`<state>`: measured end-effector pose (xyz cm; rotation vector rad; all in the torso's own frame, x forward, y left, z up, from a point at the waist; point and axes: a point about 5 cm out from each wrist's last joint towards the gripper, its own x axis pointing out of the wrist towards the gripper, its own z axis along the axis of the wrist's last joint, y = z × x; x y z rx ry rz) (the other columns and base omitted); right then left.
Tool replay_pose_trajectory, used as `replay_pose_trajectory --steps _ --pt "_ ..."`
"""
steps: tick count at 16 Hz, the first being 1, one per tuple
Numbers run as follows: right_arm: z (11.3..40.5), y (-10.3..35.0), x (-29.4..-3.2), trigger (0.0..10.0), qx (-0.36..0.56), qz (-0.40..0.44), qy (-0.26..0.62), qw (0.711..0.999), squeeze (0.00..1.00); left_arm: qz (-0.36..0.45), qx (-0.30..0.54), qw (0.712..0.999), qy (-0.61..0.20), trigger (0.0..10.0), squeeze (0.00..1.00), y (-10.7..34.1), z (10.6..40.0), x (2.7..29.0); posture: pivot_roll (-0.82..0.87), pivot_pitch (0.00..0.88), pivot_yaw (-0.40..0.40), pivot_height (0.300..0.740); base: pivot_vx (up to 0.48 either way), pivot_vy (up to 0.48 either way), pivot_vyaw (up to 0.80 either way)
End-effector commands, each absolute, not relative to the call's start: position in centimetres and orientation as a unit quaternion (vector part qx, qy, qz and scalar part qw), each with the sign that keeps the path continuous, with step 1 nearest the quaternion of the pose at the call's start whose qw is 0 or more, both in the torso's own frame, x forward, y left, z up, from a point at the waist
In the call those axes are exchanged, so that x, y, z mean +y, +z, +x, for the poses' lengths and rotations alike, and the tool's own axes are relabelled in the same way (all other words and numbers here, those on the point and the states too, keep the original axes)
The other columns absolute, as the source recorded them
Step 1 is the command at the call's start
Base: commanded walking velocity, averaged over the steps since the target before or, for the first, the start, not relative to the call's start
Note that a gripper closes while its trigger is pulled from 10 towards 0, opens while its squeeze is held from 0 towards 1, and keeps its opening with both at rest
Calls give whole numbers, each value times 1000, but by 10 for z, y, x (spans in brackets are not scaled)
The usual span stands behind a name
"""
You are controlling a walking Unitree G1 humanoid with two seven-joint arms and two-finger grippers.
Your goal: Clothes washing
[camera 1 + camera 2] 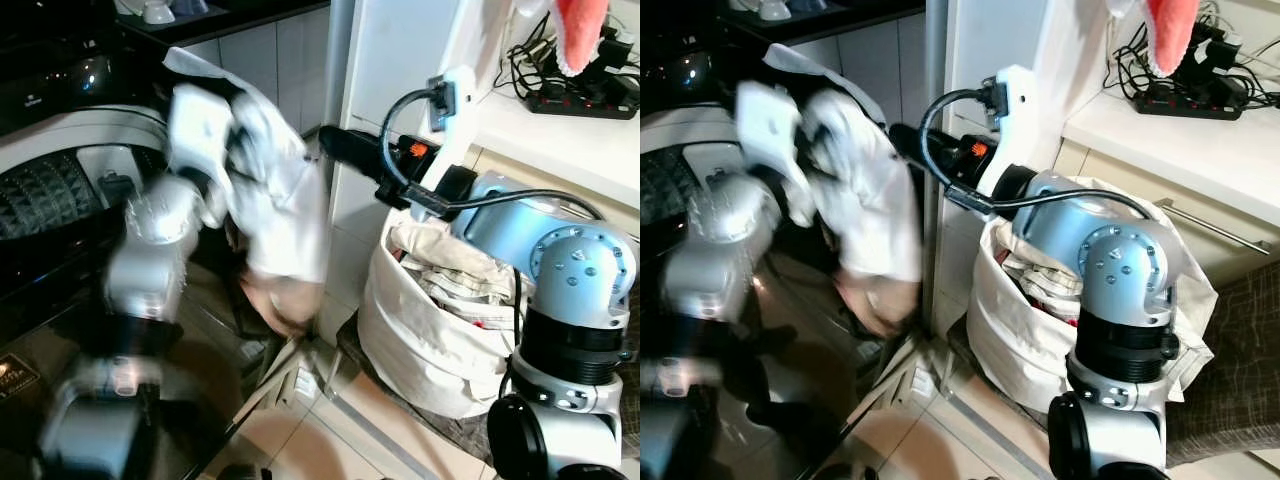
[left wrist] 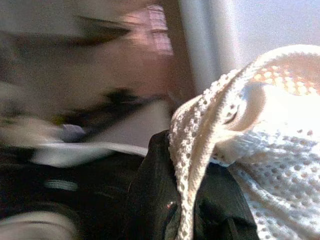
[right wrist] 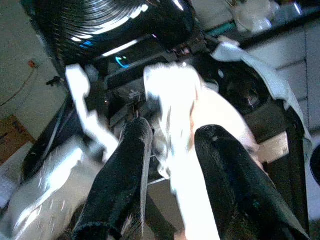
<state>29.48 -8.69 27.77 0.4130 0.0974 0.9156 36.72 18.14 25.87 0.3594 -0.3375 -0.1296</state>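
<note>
- The black top-loading washing machine with a grey rim (image 1: 60, 170) takes up the robot's left side of the head views; everything below is placed against it.
- The white fabric laundry bag stuffed with pale crumpled clothes (image 1: 430, 340) stands on a dark brown fabric-covered seat well to the right of the machine, beside a white cabinet (image 1: 400, 60).
- The silver left arm (image 1: 150, 260) is raised in front of the machine and is blurred.
- The white knitted garment with an open mesh weave (image 1: 270, 190) hangs in the air at the machine's right edge, between the machine and the bag, drooping down from the top of the left arm.
- The silver right arm (image 1: 1110, 270) reaches from over the bag toward the machine.
- The left gripper (image 2: 195, 210) has the knit draped over its black fingers (image 2: 155, 200); the jaws appear clamped on the cloth, though blur hides the exact grip.
- The right gripper (image 3: 170, 145) sits just right of the hanging garment, pointing at it, with its two black fingers (image 3: 125, 175) apart and the white cloth seen between them.
- A black power strip with cables (image 1: 580, 95) lies on the white counter far right of the machine.
</note>
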Motion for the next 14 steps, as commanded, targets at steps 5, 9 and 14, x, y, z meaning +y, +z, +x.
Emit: replay_pose_trajectory --steps 5,9,14 --pt "277 284 -74 10000 21 150 493 857 0 259 -279 906 183 0 0 356 377 245 -8 0 -41 740 0 0 0" --pt "278 283 -76 10000 15 142 490 860 0 316 -335 843 277 0 0 411 374 256 -6 0 -57 740 0 0 0" --pt "278 276 -72 10000 13 129 482 867 0 324 -238 870 286 784 0 399 393 258 -11 0 -46 740 0 0 0"
